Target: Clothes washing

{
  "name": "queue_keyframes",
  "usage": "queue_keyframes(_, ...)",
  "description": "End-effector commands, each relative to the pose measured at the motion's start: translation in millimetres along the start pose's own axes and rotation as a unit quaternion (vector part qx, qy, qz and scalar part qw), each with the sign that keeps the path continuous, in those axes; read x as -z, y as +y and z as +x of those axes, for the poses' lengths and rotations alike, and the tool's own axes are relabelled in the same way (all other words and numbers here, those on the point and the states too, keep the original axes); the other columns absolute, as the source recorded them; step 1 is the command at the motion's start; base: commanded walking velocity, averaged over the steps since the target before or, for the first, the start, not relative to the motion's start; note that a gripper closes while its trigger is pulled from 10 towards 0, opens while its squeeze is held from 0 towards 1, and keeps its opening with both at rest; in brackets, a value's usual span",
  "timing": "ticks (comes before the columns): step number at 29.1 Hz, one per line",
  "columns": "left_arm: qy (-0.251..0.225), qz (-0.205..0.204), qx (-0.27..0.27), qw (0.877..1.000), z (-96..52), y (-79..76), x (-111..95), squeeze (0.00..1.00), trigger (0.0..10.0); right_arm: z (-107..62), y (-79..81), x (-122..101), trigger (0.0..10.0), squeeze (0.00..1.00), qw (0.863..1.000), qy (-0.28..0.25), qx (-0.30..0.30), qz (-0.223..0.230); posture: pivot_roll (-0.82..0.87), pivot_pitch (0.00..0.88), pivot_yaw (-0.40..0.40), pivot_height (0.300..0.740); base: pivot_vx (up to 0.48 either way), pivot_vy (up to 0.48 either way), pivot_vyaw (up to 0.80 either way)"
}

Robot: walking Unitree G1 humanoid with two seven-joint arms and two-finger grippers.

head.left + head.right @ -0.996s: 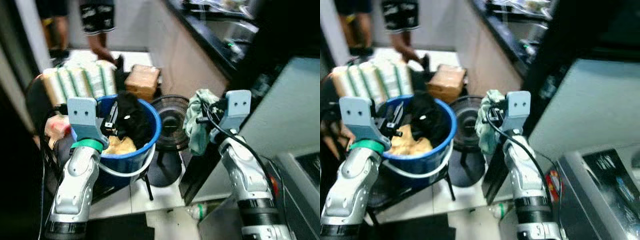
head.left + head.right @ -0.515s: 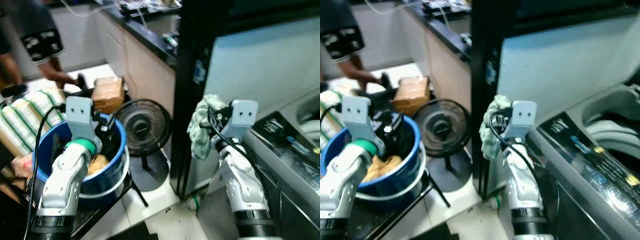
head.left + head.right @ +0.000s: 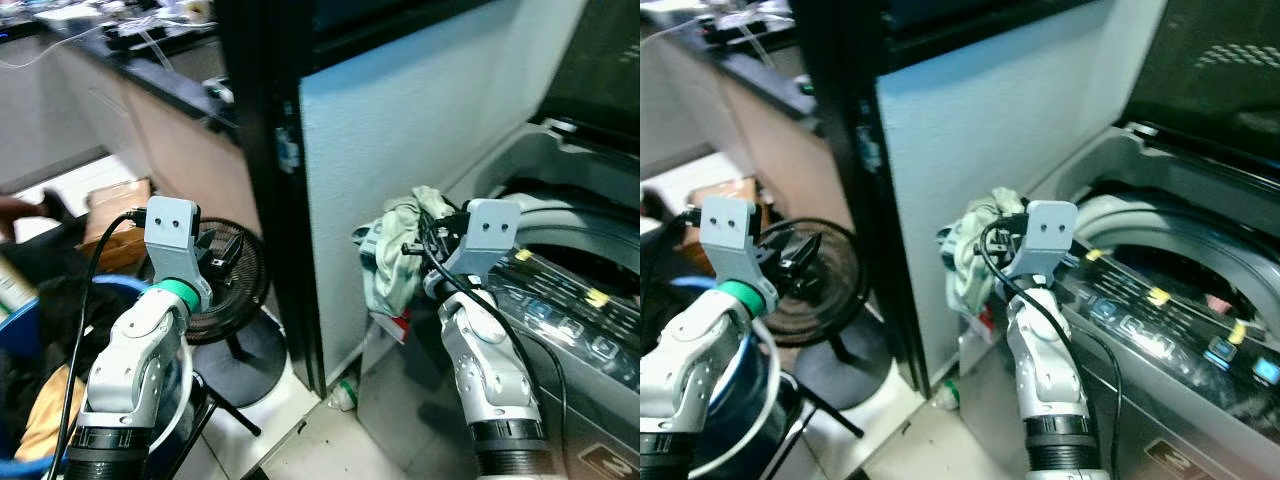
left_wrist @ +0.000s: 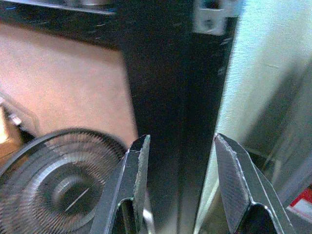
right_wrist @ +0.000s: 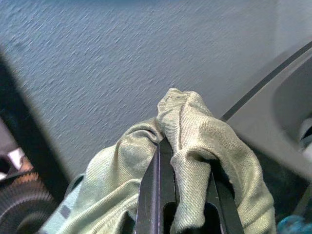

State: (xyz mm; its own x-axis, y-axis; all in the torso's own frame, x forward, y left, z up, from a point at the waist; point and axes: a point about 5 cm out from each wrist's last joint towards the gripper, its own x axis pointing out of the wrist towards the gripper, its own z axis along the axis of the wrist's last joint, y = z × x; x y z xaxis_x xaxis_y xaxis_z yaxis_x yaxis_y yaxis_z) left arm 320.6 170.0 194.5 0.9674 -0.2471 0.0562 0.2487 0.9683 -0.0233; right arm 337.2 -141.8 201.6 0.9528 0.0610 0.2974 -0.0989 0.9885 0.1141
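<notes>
Left eye view: the right gripper (image 3: 425, 240) is raised at chest height, clenched on a pale green cloth (image 3: 392, 262) that hangs in a bunch below the fingers. Directly behind the cloth stands a pale textured panel (image 3: 400, 110), edged on its far side by a black upright post (image 3: 265, 180). Just beside the right gripper, on its outer side, is an open top-loading washing machine (image 3: 560, 250); its control strip (image 3: 565, 320) carries small yellow and blue markings too blurred to read. A red-and-white object (image 3: 398, 322) shows under the hanging cloth, its print illegible. The left gripper (image 3: 222, 258) is held up in front of a black floor fan (image 3: 238, 290); below and outside that arm sits a blue bucket (image 3: 25, 320) holding dark and tan garments. A cardboard box (image 3: 112, 215) lies on the floor beyond the fan. Right eye view: the same layout; the drum opening (image 3: 1180, 250) lies just past the right gripper, and the cloth hangs short of the machine's rim, not over the drum. Left wrist view: the two fingers (image 4: 132, 185) stand well apart with nothing between them, facing the black post, with the fan grille to one side. Right wrist view: the fingers (image 5: 158, 195) are closed together with the green cloth folded over and around them, the textured panel close behind.
</notes>
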Motion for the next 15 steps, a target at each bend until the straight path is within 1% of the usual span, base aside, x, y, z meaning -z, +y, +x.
queue_keyframes(1, -0.013, 0.005, -0.003, 1.0, 0.0, -0.5, -4.0, 0.0, 10.0, 0.5, -4.6, -0.9, 10.0, 0.0, 1.0, 0.004, 0.011, 0.005, 0.1, 0.001, 0.142, 0.74, 0.0, 0.0, -0.8)
queue_keyframes(2, -0.013, 0.005, -0.003, 1.0, 0.0, -0.5, -4.0, 0.0, 10.0, 0.5, -4.6, -0.9, 10.0, 0.0, 1.0, 0.004, 0.011, 0.005, 0.1, 0.001, 0.142, 0.74, 0.0, 0.0, -0.8)
queue_keyframes(3, -0.018, -0.017, -0.005, 1.0, 1.6, -1.9, -7.0, 0.0, 10.0, 3.2, -4.7, -7.0, 10.0, 0.0, 1.0, 0.001, 0.009, 0.001, 0.09, 0.004, 0.121, 0.74, 0.0, 0.0, -0.8)
queue_keyframes(4, -0.026, -0.025, -0.003, 0.999, 3.0, -3.1, -11.2, 0.0, 10.0, 6.5, -2.5, -16.9, 10.0, 0.0, 1.0, -0.006, 0.001, -0.005, 0.09, 0.004, 0.121, 0.74, 0.0, 0.0, -0.8)
queue_keyframes(5, -0.026, -0.025, -0.003, 0.999, 3.0, -3.1, -11.2, 0.0, 10.0, 6.5, -2.5, -16.9, 10.0, 0.0, 1.0, -0.006, 0.001, -0.005, 0.09, 0.004, 0.121, 0.74, 0.0, 0.0, -0.8)
queue_keyframes(6, -0.034, -0.018, -0.003, 0.999, 4.3, -4.0, -15.6, 0.0, 10.0, 10.4, 0.1, -29.3, 10.0, 0.0, 1.0, -0.018, -0.006, -0.005, 0.08, 0.008, 0.098, 0.74, 0.0, 0.0, -0.8)
queue_keyframes(7, -0.034, -0.018, -0.003, 0.999, 4.3, -4.0, -15.6, 0.0, 10.0, 10.4, 0.1, -29.3, 10.0, 0.0, 1.0, -0.018, -0.006, -0.005, 0.08, 0.008, 0.098, 0.74, 0.0, 0.0, -0.8)
queue_keyframes(8, -0.04, -0.008, -0.002, 0.999, 4.8, -4.6, -18.4, 0.0, 10.0, 12.5, 2.0, -37.4, 10.0, 0.0, 1.0, -0.025, -0.011, -0.005, 0.08, 0.008, 0.098, 0.74, 0.0, 0.0, -0.8)
queue_keyframes(9, -0.04, -0.008, -0.002, 0.999, 4.8, -4.6, -18.4, 0.0, 10.0, 12.5, 2.0, -37.4, 10.0, 0.0, 1.0, -0.025, -0.011, -0.005, 0.08, 0.008, 0.098, 0.74, 0.0, 0.0, -0.8)
queue_keyframes(10, -0.042, 0.004, -0.012, 0.999, 5.0, -3.5, -21.9, 0.0, 10.0, 16.5, 3.1, -48.8, 10.0, 0.0, 0.999, -0.043, -0.012, -0.003, 0.08, 0.01, 0.089, 0.74, 0.0, 0.0, -0.8)
queue_keyframes(12, -0.042, 0.004, -0.012, 0.999, 5.0, -3.5, -21.9, 0.0, 10.0, 16.5, 3.1, -48.8, 10.0, 0.0, 0.999, -0.043, -0.012, -0.003, 0.08, 0.01, 0.089, 0.74, 0.0, 0.0, -0.8)
queue_keyframes(13, -0.051, 0.008, -0.024, 0.998, 5.6, -2.2, -27.8, 0.0, 10.0, 22.1, 2.1, -60.3, 10.0, 0.0, 0.998, -0.063, -0.007, 0.002, 0.07, 0.013, 0.062, 0.74, 0.0, 0.0, -0.8)
queue_keyframes(15, -0.051, 0.008, -0.024, 0.998, 5.6, -2.2, -27.8, 0.0, 10.0, 22.1, 2.1, -60.3, 10.0, 0.0, 0.998, -0.063, -0.007, 0.002, 0.07, 0.013, 0.062, 0.74, 0.0, 0.0, -0.8)
